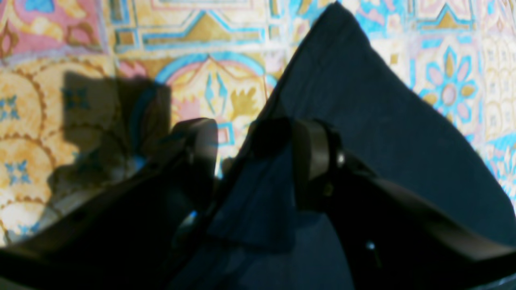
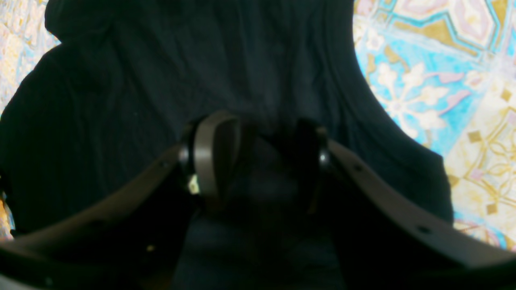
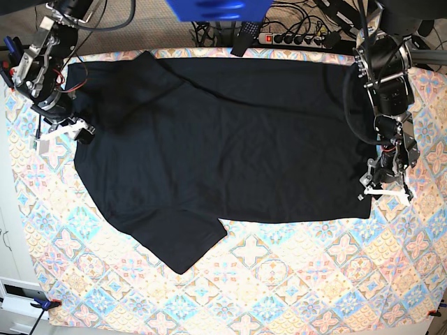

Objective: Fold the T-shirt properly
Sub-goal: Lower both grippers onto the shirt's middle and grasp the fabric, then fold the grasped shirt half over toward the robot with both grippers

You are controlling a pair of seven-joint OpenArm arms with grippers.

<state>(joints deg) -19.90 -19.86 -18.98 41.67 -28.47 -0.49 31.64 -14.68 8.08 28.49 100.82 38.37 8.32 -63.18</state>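
Observation:
The black T-shirt point(image 3: 230, 132) lies spread flat on the patterned tablecloth point(image 3: 293, 279), hem to the right and sleeves at the upper left and lower left. My left gripper point(image 3: 386, 191) stands at the hem's near right corner. In the left wrist view its jaws point(image 1: 256, 149) are apart, the T-shirt point(image 1: 363, 121) edge runs between them, and tablecloth shows beside the left finger. My right gripper point(image 3: 70, 130) is at the shirt's left edge. In the right wrist view it point(image 2: 264, 161) stands open over the dark T-shirt point(image 2: 121, 100) fabric.
A power strip point(image 3: 293, 36) with cables lies off the table at the lower left, far from a blue object point(image 3: 220, 8) at the top. Bare tablecloth runs along the front and right of the shirt. The table's left edge is close to my right arm point(image 3: 42, 63).

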